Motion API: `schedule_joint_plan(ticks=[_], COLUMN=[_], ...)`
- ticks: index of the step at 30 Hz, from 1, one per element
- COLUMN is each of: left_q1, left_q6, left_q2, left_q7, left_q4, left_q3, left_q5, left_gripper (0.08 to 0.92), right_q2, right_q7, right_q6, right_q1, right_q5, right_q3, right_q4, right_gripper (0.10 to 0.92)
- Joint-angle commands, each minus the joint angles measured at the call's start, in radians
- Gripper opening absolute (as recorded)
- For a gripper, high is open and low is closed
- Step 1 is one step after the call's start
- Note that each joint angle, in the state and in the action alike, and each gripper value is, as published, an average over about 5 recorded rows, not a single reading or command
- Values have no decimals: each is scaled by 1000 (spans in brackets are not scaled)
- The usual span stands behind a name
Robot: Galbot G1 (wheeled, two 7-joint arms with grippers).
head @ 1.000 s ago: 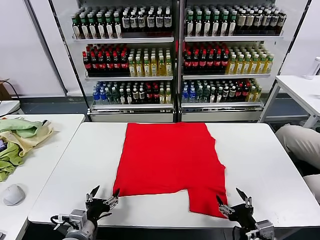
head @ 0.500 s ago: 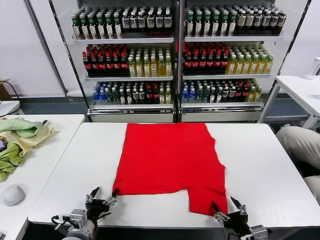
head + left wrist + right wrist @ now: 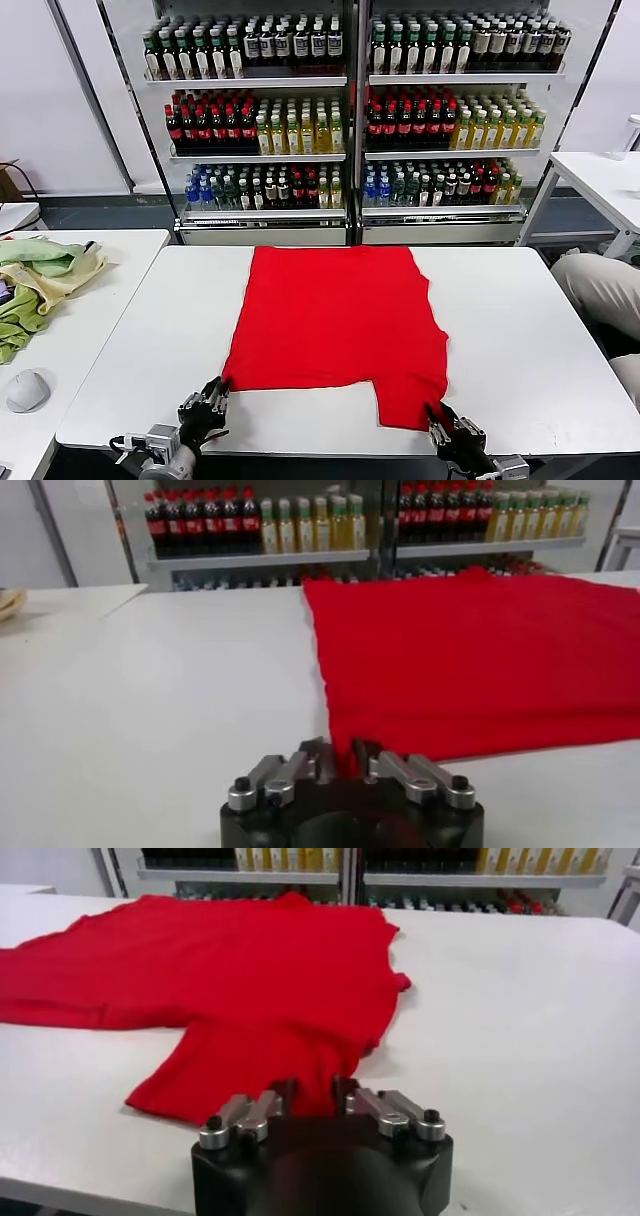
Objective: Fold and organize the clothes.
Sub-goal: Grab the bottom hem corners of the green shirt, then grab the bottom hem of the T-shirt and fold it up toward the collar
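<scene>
The red T-shirt (image 3: 340, 320) lies flat on the white table (image 3: 520, 330), with no chest print showing. A narrower flap of it reaches the front edge on the right. My left gripper (image 3: 206, 404) is at the table's front edge, shut on the shirt's front left corner. In the left wrist view the red cloth (image 3: 470, 660) runs in between the fingers (image 3: 312, 758) of that gripper (image 3: 340, 760). My right gripper (image 3: 446, 432) is shut on the front edge of the flap. In the right wrist view the shirt (image 3: 250, 978) sits between the fingers of that gripper (image 3: 315, 1096).
A side table (image 3: 90, 310) on the left holds pale green and yellow cloths (image 3: 35, 270) and a white mouse (image 3: 27, 389). Drink shelves (image 3: 350, 110) stand behind the table. A person's knees (image 3: 600, 290) are at the right. Another white table (image 3: 600, 175) stands at the far right.
Both grippers were open just short of the shirt's front edge. They have come down onto the front corners and closed on the cloth. The shirt's front edge has shifted slightly.
</scene>
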Motion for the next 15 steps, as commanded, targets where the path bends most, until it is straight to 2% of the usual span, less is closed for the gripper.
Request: schedule_joint_plan(ticks=[1,5,15], left_q1=[15,82,383], left_q6=[-11,-4,17], left_q2=[19,45,151], left_q7=[78,77,-30], left_q4=[-30,-121,-369], left_q3=[-23,-38,-88], left_q5=[4,4,13], left_gripper=[123,92,92], right_q2=[-26,-59,-93], right_q7=[-16,-40,-114], right_q6=[-7,-27,-36], right_q1=[0,-72,-319], right_q5=[79,115,112], right_q3=[45,107,269], right_q4=[40,120,281], right_gripper=[127,124,124])
